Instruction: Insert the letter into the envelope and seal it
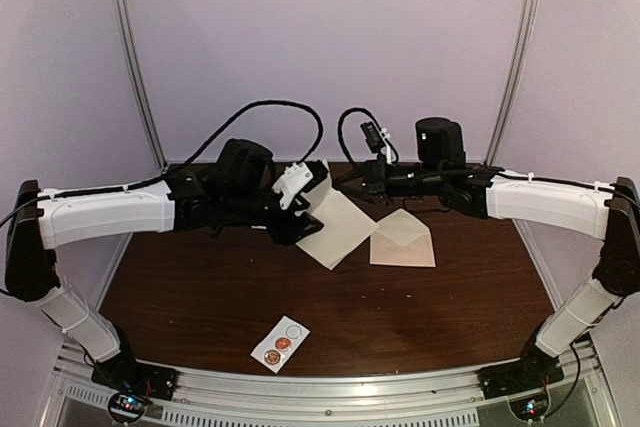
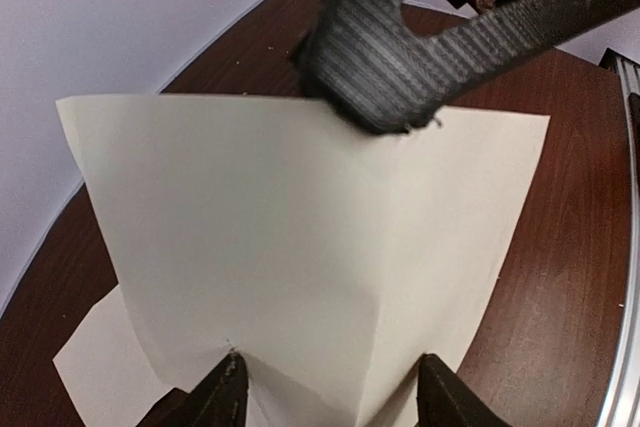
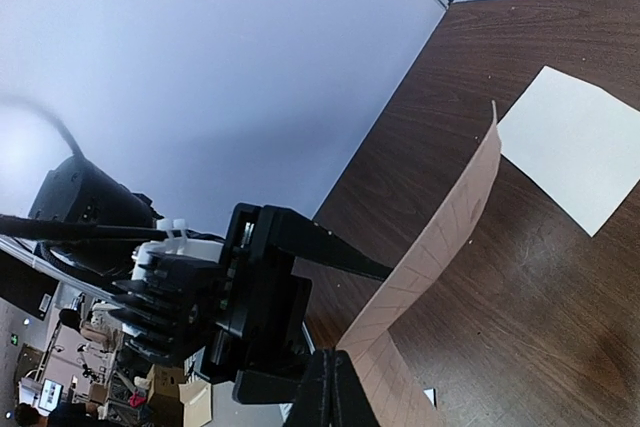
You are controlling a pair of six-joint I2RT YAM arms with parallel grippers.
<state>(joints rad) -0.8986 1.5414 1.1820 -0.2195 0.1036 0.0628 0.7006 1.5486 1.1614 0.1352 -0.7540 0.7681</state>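
Over the dark brown wooden bench [image 1: 200,297], a large cream paper sheet [image 2: 300,227] is held up off the surface. One edge is pinched in the closed right tool [image 2: 385,119]. The opposite edge is straddled by the left tool [image 2: 332,395], whose jaws stand apart. The pale pinkish-cream paper envelope [image 1: 403,239] is laid flat on the bench, near the right tool on its near side and untouched. A small white sticker strip [image 1: 280,344] is seen well apart from both tools.
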